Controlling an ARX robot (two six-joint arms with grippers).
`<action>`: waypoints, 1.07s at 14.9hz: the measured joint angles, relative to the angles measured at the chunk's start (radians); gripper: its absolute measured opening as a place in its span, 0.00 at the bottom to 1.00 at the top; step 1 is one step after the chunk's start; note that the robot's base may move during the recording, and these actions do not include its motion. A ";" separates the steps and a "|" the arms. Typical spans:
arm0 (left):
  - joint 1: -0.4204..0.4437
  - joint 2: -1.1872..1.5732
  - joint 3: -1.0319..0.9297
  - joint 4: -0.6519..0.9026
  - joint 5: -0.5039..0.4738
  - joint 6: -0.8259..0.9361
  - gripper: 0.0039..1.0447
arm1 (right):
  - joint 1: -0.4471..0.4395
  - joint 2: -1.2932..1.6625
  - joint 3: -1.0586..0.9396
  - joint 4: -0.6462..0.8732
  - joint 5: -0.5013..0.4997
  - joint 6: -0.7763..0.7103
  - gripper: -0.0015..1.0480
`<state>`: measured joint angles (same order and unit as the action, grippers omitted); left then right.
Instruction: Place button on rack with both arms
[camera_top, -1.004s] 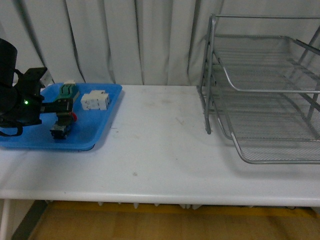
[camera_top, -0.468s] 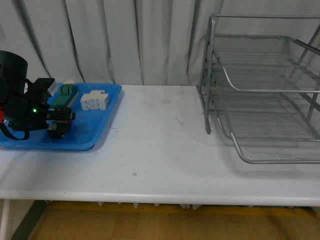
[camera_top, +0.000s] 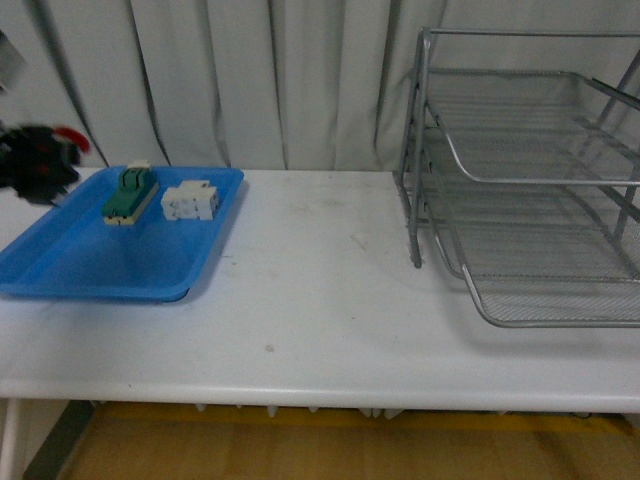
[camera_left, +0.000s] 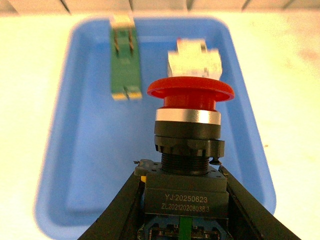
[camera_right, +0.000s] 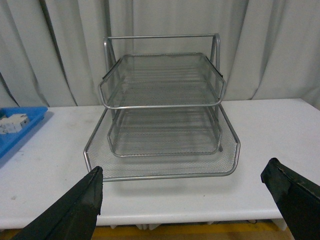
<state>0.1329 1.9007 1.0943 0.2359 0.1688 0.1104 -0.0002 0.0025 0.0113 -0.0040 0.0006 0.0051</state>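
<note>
Red cap, silver ring and black body on button; blue tray; silver mesh rack; white table.

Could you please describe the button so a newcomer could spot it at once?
Find the blue tray at the left end of the table. Near its far left corner, the left end effector grips the button. Unlike the green-and-cream block and white part lying in the tray, it has a round red cap.
</note>
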 joint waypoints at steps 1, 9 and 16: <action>0.009 -0.173 -0.109 0.016 -0.023 0.011 0.34 | 0.000 0.000 0.000 0.000 0.000 0.000 0.94; 0.013 -0.209 -0.158 0.013 -0.030 0.029 0.34 | 0.000 0.000 0.000 0.000 -0.002 0.000 0.94; 0.018 -0.208 -0.158 0.011 -0.034 0.029 0.34 | 0.000 0.001 0.000 0.001 0.000 0.000 0.94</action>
<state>0.1505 1.6932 0.9360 0.2474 0.1352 0.1390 -0.0002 0.0036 0.0113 -0.0029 0.0002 0.0051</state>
